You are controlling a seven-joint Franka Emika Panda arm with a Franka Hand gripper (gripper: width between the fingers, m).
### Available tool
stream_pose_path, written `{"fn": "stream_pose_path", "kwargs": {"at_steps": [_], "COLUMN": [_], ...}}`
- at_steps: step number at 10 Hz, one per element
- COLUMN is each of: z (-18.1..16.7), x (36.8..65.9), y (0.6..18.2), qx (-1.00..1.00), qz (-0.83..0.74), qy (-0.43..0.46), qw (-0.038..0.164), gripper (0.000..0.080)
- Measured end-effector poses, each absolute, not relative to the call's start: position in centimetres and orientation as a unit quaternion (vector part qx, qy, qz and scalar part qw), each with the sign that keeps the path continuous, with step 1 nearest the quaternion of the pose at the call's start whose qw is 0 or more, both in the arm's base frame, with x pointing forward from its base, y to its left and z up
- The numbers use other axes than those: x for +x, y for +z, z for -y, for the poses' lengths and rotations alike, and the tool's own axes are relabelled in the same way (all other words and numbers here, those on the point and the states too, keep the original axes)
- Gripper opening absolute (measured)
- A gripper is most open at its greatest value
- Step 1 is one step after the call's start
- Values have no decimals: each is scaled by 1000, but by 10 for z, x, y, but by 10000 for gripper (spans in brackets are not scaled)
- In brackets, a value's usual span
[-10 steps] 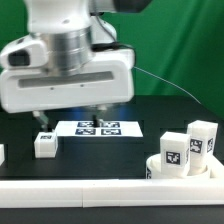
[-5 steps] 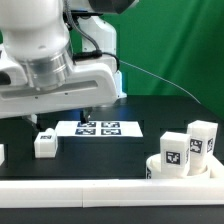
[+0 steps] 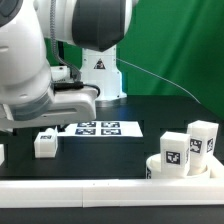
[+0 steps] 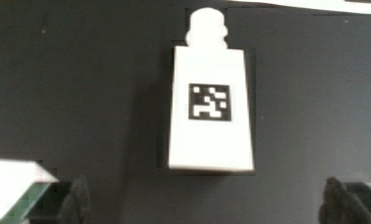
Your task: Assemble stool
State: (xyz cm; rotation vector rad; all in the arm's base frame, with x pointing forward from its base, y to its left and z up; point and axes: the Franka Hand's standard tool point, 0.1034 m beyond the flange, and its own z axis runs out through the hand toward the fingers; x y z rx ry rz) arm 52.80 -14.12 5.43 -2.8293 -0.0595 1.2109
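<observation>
A white stool leg point(image 4: 212, 105) with a square tag and a round peg at one end lies on the black table, centred just ahead of my gripper point(image 4: 208, 205). The gripper is open and empty, and its dark fingers point(image 4: 65, 200) stand wide apart, clear of the leg. In the exterior view the gripper point(image 3: 45, 124) hangs just above that leg point(image 3: 44, 143) at the left. The round seat point(image 3: 160, 170) lies at the right with two tagged legs point(image 3: 174, 152) point(image 3: 203, 138) standing at it. Another white piece point(image 3: 2, 153) shows at the left edge.
The marker board point(image 3: 100, 128) lies flat mid-table, right of the gripper. A long white border bar point(image 3: 100, 190) runs along the front edge. The robot base point(image 3: 98, 70) stands behind the board. A thin cable point(image 3: 165, 78) arcs at the back right.
The arm has swung from above the marker board toward the exterior view's left and now hangs over the lone leg. No part has moved.
</observation>
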Motion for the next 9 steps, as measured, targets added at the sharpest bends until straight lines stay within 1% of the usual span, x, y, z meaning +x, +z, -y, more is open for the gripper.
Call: {"fn": "stream_pose_path", "kwargs": {"at_steps": [1, 2, 3, 4, 5, 6, 7, 9], "z": [141, 130, 107, 102, 97, 97, 101, 109], "x": [528, 523, 512, 508, 504, 499, 497, 501], "y": [54, 54, 49, 39, 34, 31, 33, 40], "qx": [-919, -913, -898, -894, -892, -889, -889, -890], "qz": [20, -10, -19, -8, -6, -4, 4, 5], "qy": [393, 407, 438, 446, 451, 456, 456, 454], "qw": [32, 28, 31, 35, 34, 33, 38, 40], "gripper": [648, 648, 648, 648, 648, 648, 648, 648]}}
